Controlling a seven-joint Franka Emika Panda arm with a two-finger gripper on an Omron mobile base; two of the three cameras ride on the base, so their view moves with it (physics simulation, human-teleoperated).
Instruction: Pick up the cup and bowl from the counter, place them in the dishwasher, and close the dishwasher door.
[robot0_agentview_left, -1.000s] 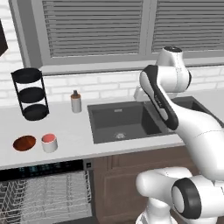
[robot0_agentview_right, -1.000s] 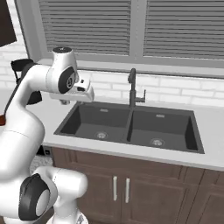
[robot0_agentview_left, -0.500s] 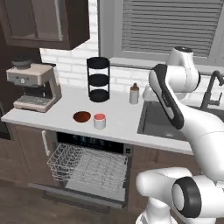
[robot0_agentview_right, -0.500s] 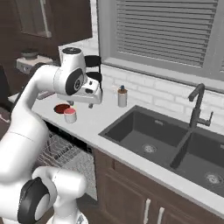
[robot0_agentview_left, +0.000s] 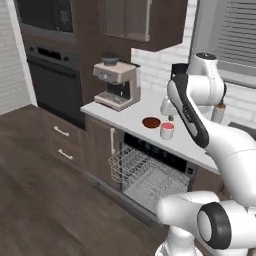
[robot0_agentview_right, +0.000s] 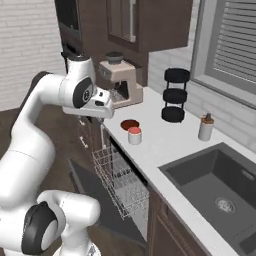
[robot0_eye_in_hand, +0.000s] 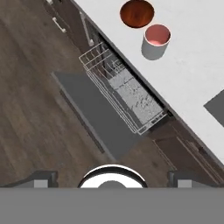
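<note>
Gripper (robot0_agentview_right: 102, 114) empty, my read of jaw spread: cannot tell. Hangs above counter (robot0_agentview_right: 165, 142) edge; cup (robot0_eye_in_hand: 155, 41) ahead beside bowl (robot0_eye_in_hand: 137, 13), cup nearer. I reach forward-down.

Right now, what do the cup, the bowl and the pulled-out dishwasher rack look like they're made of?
The cup: probably glazed ceramic, with a smooth matte white wall and pinkish-red inside. The bowl: glossy reddish-brown, possibly glazed ceramic or polished wood. The rack: thin light wire grid, likely coated metal.
</note>
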